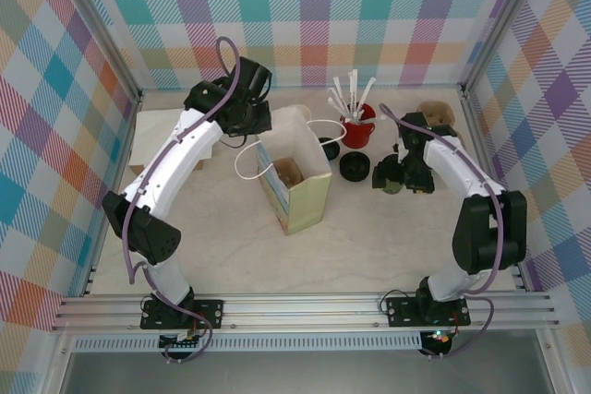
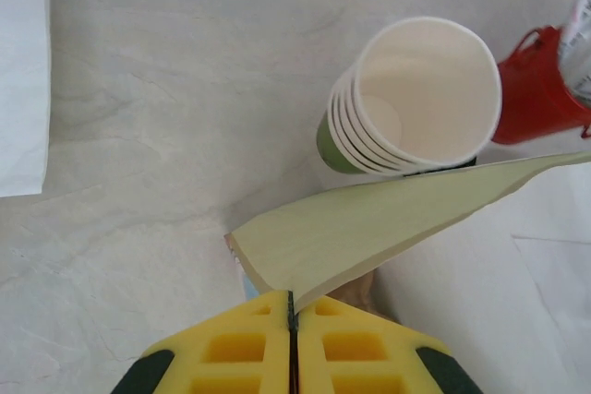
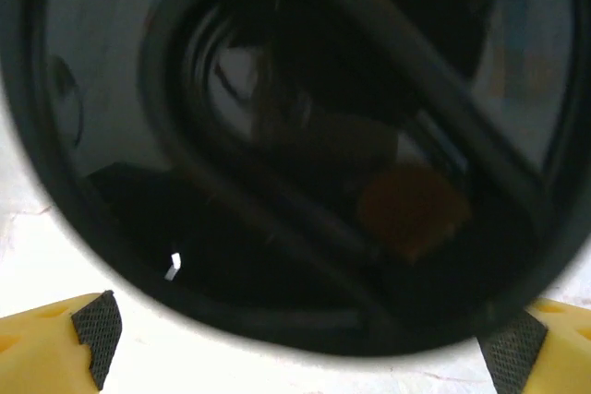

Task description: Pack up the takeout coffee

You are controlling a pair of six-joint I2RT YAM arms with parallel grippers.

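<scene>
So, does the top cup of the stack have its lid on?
Off: the top cup shows a bare rim and empty cream interior.

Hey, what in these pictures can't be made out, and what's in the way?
Right wrist view: the black lid is too close and blurred; no detail reads.
Left wrist view: the bag flap hides the near side of the cup stack; the frame edge cuts the red cup.
Top view: the left gripper covers part of the paper bag; what lies inside it is too small to name.
</scene>
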